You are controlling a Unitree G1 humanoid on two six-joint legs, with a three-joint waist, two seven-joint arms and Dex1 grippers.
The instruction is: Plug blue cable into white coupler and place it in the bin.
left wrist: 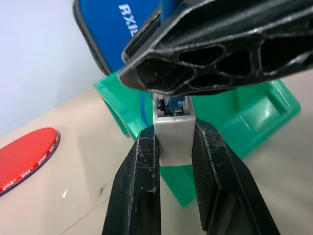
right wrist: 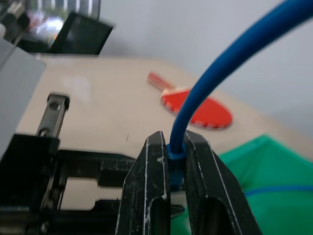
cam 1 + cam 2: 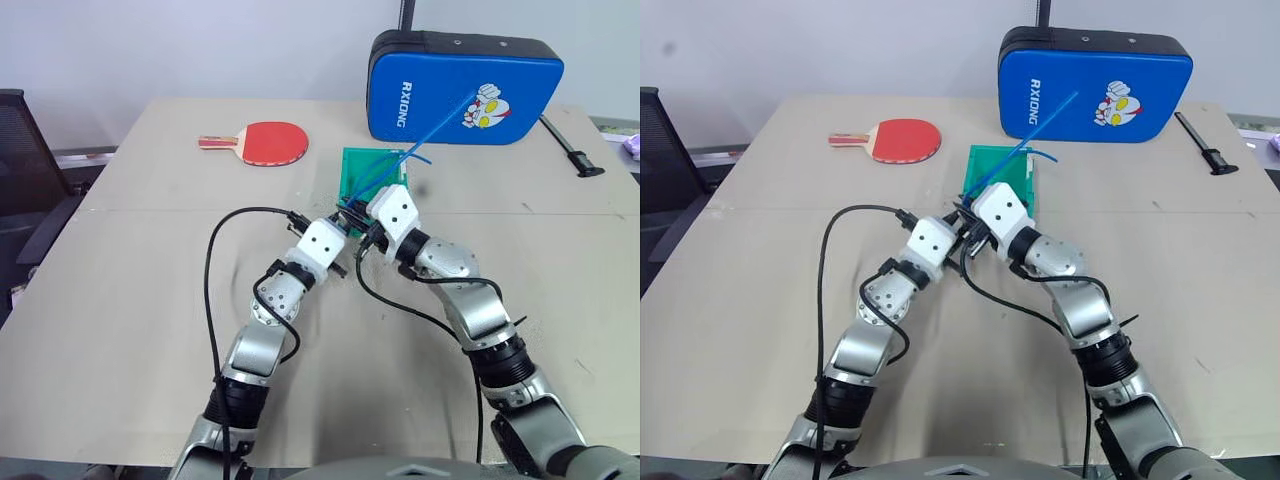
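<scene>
the two arms meet just in front of the green bin (image 3: 378,172), above the table (image 3: 150,300), so the joining can be done in the air with the drop-off place right behind. the left gripper (image 1: 175,147) has its fingers (image 1: 139,186) closed on the sides of the white coupler (image 1: 173,134), holding it with the socket facing away toward the other arm, which leaves the opening free. the right gripper (image 2: 174,161) has its fingers (image 2: 149,186) pinched tight on the blue cable (image 2: 195,105) just behind its plug, a short grip that keeps the end stiff for pushing. in the left wrist view the blue plug end sits at the coupler's mouth and seems partly in, though how far it is seated cannot be told. the rest of the cable rises free over the bin toward the blue padded case (image 3: 465,88). a red paddle (image 3: 262,142) lies well apart on the table. judging from this, the plugging step is under way and the placing in the bin is not yet done.
</scene>
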